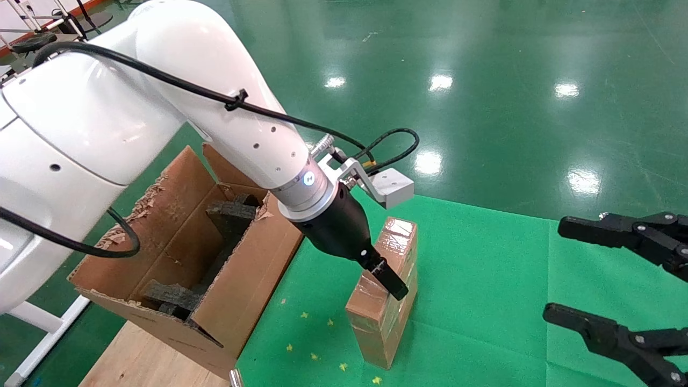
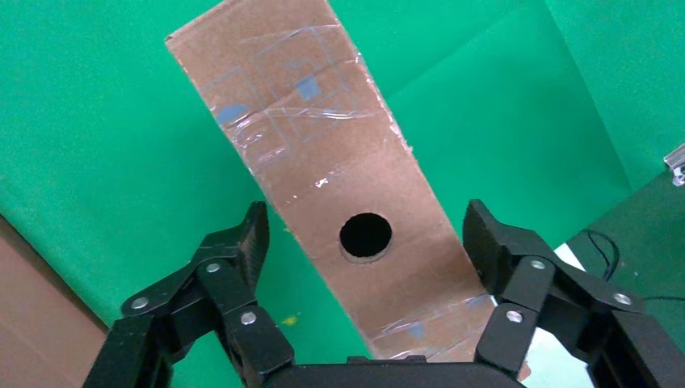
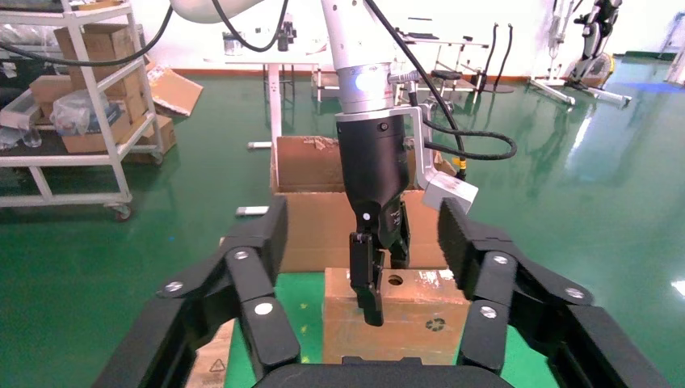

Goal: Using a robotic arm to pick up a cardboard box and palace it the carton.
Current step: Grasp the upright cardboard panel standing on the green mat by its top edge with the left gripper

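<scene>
You're at the grasp: the left gripper straddles the box, fingers wide, one on each side, not yet clamped. The box stands on the green bench beside the carton. Next, close, then lift across. The right gripper idles open.

White jointed left arm reaches down, its black gripper spread wide; the right black gripper hangs open aside.
</scene>
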`<action>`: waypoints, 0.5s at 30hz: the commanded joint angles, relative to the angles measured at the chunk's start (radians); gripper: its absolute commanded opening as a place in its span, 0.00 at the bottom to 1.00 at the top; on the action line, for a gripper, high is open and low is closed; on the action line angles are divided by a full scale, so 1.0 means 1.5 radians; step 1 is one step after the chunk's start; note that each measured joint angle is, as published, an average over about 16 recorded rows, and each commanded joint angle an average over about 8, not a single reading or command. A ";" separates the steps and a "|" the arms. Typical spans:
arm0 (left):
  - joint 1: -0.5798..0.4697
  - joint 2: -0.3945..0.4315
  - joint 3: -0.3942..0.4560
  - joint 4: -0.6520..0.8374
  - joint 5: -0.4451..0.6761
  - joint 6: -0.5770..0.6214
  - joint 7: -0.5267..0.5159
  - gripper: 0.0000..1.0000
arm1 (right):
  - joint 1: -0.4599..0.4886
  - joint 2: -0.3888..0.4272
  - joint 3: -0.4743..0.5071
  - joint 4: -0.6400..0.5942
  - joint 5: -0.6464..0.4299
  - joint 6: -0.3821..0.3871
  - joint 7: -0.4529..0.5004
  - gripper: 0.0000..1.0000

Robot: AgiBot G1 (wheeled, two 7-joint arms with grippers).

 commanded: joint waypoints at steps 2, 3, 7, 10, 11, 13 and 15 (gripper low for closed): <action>0.000 -0.001 -0.001 0.000 -0.002 0.000 0.000 0.00 | 0.000 0.000 0.000 0.000 0.000 0.000 0.000 1.00; 0.000 -0.001 -0.002 0.000 -0.002 0.000 0.000 0.00 | 0.000 0.000 0.000 0.000 0.000 0.000 0.000 1.00; 0.001 -0.002 -0.003 0.000 -0.003 0.000 0.001 0.00 | 0.000 0.000 0.000 0.000 0.000 0.000 0.000 1.00; 0.001 -0.002 -0.003 0.000 -0.003 0.000 0.001 0.00 | 0.000 0.000 0.000 0.000 0.000 0.000 0.000 1.00; 0.001 -0.003 -0.003 0.000 -0.003 0.000 0.001 0.00 | 0.000 0.000 0.000 0.000 0.000 0.000 0.000 1.00; 0.001 -0.003 -0.004 0.000 -0.004 0.000 0.001 0.00 | 0.000 0.000 0.000 0.000 0.000 0.000 0.000 1.00; 0.001 -0.003 -0.004 0.000 -0.004 0.000 0.001 0.00 | 0.000 0.000 0.000 0.000 0.000 0.000 0.000 1.00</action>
